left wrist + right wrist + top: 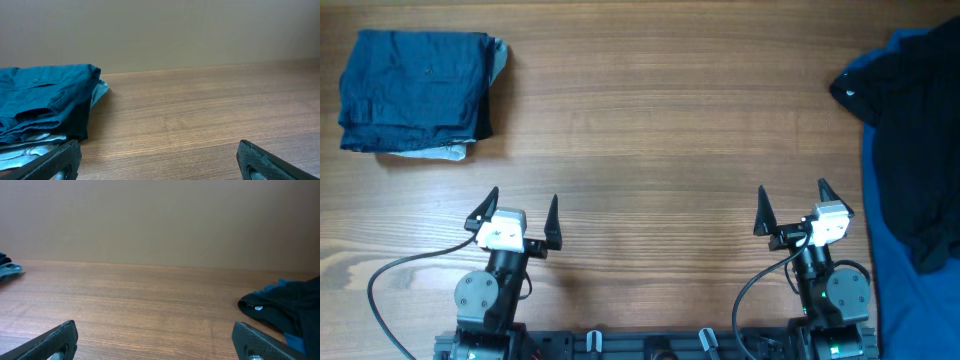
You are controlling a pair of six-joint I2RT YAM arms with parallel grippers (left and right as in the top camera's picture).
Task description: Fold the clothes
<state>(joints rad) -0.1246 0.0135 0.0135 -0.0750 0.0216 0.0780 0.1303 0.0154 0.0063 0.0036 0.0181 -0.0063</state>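
The black shirt (pixel 910 150) lay along the right edge of the table (pixel 650 130), lengthwise far-to-near, a tip pointing left; both jaws gaped.

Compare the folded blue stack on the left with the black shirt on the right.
The folded stack is dark blue and squared into a neat rectangle; the black shirt lies crumpled and unfolded. The stack sits directly on the table at far left; the shirt rests on a royal blue garment at the right edge. Both are soft fabric.
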